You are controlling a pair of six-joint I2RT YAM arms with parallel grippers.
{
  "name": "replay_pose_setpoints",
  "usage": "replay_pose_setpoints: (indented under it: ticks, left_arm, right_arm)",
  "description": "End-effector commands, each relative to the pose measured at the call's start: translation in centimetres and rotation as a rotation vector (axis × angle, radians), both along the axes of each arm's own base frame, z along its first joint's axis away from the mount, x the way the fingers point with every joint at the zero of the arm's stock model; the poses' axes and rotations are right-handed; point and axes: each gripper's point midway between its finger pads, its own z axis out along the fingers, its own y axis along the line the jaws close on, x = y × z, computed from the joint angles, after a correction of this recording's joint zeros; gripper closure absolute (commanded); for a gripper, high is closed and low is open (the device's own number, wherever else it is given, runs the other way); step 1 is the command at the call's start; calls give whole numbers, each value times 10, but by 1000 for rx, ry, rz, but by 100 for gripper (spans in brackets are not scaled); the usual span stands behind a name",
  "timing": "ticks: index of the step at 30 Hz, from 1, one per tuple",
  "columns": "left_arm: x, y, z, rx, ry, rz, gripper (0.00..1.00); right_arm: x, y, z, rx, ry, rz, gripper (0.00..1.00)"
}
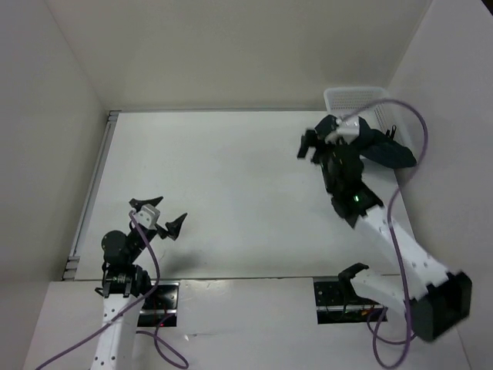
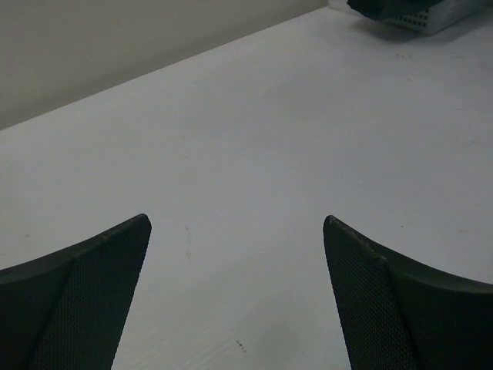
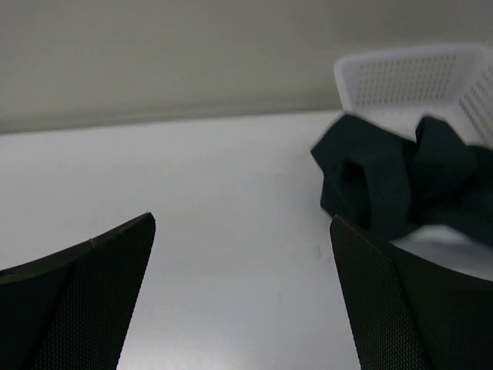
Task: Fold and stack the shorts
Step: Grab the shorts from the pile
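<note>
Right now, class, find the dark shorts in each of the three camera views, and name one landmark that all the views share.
Top external: the shorts are at upper right, hanging over the white basket.
Left wrist: the shorts show as a dark sliver at the top right edge.
Right wrist: the shorts are bunched at middle right.
Shared landmark: the white basket.

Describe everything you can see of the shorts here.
The shorts are very dark, near-black soft cloth, crumpled in an unfolded heap with deep folds. They drape over the rim of the white mesh basket at the far right corner of the table. The right gripper faces them, jaws open, not touching.
</note>
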Motion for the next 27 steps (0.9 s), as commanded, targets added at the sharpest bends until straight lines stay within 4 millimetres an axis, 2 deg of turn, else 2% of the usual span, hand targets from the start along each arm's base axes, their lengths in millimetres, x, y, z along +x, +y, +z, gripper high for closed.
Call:
replay_pose_setpoints:
  ticks: [1,2,3,4,5,6,7,8,9,10,11,12,13,14,15,16,17,18,19,20,21,22,23,25,26,27]
  left_arm:
    - [16,19,33,-5,-96,126,1]
    - [20,24,33,-8,-84,159,1]
    - [24,30,36,-12,-84,192,1]
    - [30,35,42,-14,-60,220,1]
    - [36,43,49,-18,-52,270,1]
    - [47,49,39,-13,27,298,1]
    - [56,59,43,-12,60,351,1]
    - [67,67,77,-15,46,380,1]
    - [90,73,58,-1,183,399,1]
    - [104,77,64,3,236,400,1]
    - [132,86,72,7,351,403,1]
    - [143,82,74,7,409,374,1]
    - [143,72,66,1,510,308,1]
    - [155,66,59,-1,560,275,1]
    - [161,59,71,1,543,249,1]
    - [164,53,71,6,551,233,1]
    - [169,50,60,13,589,232,1]
    - [172,45,63,19,618,218,1]
    - [175,45,60,20,651,217,1]
    - [178,41,45,16,717,191,1]
    - [173,35,38,17,775,166,1]
    - [178,31,37,21,792,157,1]
    - [176,20,36,33,804,129,1]
    - [174,12,30,60,842,129,1]
    - [178,13,40,72,823,149,1]
    - [180,15,37,78,835,161,1]
  right_arm:
    - [57,2,15,-105,157,-134,1]
    - [85,8,25,-116,173,-164,1]
    - [94,8,28,-130,174,-183,1]
    - [103,12,48,-112,124,-183,1]
    - [113,12,46,-109,121,-194,1]
    - [121,5,63,-80,76,-209,1]
    - [125,0,72,-53,50,-204,1]
    - [134,-3,68,-63,62,-188,1]
    - [146,-18,93,-38,16,-187,1]
    - [151,-27,87,-78,62,-195,1]
    - [166,-33,71,-150,117,-217,1]
    - [173,-39,89,-189,92,-248,1]
    - [179,-45,87,-225,85,-288,1]
    - [186,-53,83,-259,72,-342,1]
    - [182,-62,75,-321,75,-409,1]
    - [184,-65,87,-278,-5,-448,1]
    - [186,-66,83,-223,-18,-477,1]
    - [196,-80,91,-109,-68,-455,1]
    - [204,-84,74,-80,7,-403,1]
    - [214,-93,94,-10,-12,-379,1]
    - [232,-117,66,30,55,-392,1]
    - [240,-116,51,26,107,-348,1]
    - [253,-124,37,8,129,-369,1]
    - [253,-145,24,-16,136,-493,1]
    - [253,-149,17,-23,148,-518,1]
    - [258,-151,-2,-34,180,-531,1]
